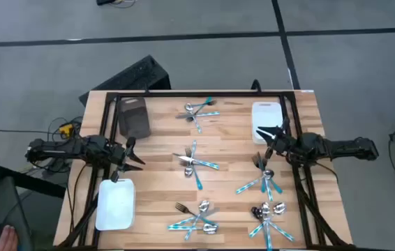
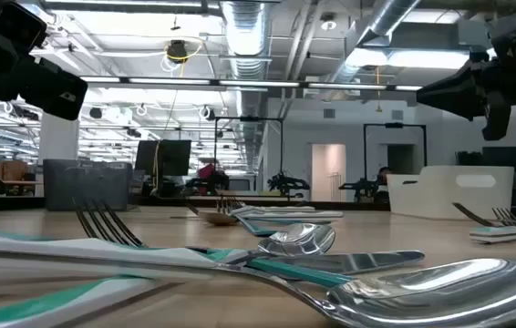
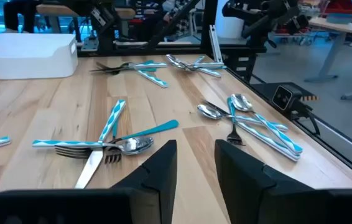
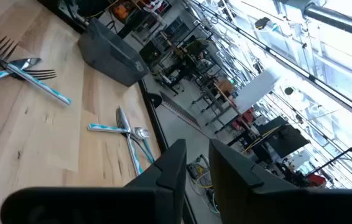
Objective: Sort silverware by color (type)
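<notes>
Wooden slats of the table (image 1: pixel 232 157) carry everything you need; the silverware (image 1: pixel 195 164) lies in five small crossed heaps, all on bare wood and none yet in a bin; the middle heap lies ahead of your left gripper (image 1: pixel 131 155) toward the table's centre, its teal-handled pieces crossing so no single long axis rules; two more heaps (image 1: pixel 263 180) lie close beside your right gripper (image 1: pixel 271 137), which makes that arm the nearer one there; both grippers hover clear of the wood, fingers a narrow gap apart, holding and touching nothing; outward, a white bin (image 1: pixel 116 204) sits just beside the left gripper, another white bin (image 1: pixel 266 118) just beside the right, a dark bin (image 1: pixel 135 116) at the far left corner
</notes>
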